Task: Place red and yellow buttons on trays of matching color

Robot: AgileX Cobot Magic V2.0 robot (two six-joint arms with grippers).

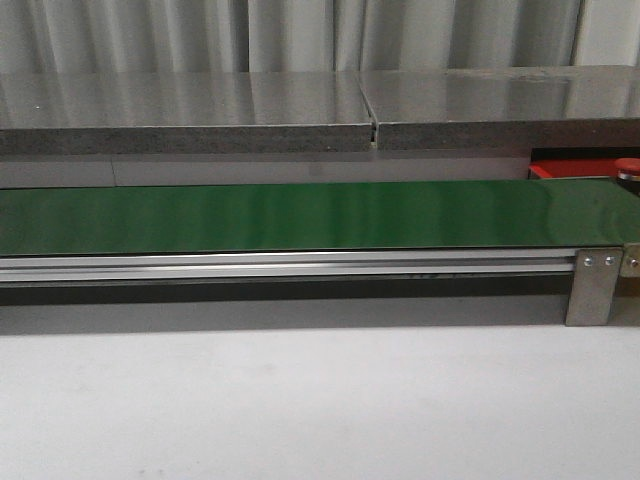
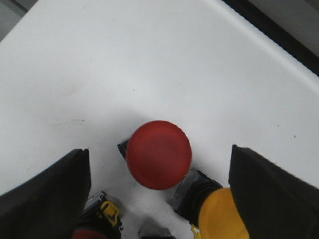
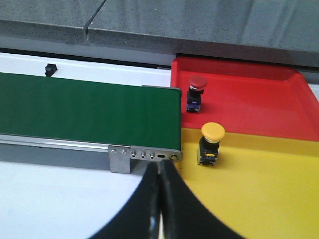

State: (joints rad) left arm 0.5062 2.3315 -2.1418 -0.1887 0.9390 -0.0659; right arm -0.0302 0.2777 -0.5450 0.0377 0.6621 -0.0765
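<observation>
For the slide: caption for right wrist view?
Shut right gripper above belt end; red button on red tray, yellow button on yellow tray.

Before me stood pale pleated curtains, a long grey stone-like ledge, a white tabletop below.

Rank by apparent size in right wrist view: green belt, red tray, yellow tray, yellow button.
1. yellow tray
2-3. green belt and red tray: look alike; green is cropped, unsure
4. yellow button
</observation>
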